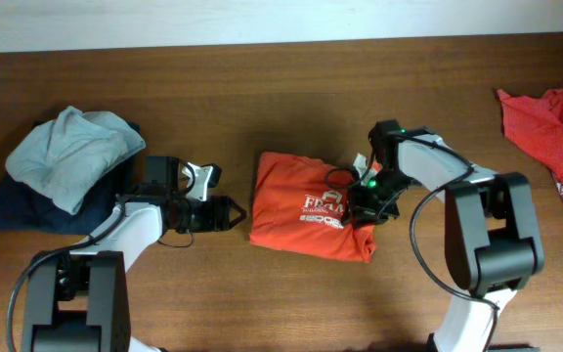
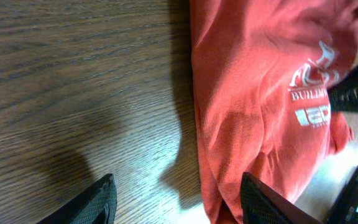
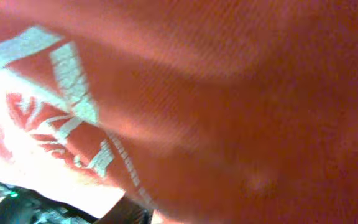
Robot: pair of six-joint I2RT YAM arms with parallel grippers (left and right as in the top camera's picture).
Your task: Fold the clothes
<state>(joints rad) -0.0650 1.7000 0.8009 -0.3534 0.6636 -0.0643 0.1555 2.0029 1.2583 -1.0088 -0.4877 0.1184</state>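
- Orange-red T-shirt (image 1: pixel 299 203) lies folded mid-table, logo up; I'd call that one done.
- left gripper (image 1: pixel 233 213) sits just beside it, jaws apart, empty.
- right gripper (image 1: pixel 365 203) is on its right edge; I can't tell the jaws.
- second red T-shirt (image 1: pixel 555 137) is far right, unfolded, not yet done.

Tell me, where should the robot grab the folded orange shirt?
The folded orange shirt lies flat, so I'd pinch its left edge, coming in low from the left. That edge is a thick, rounded fold with bare table beside it, and the left gripper sits right there with its fingers open.
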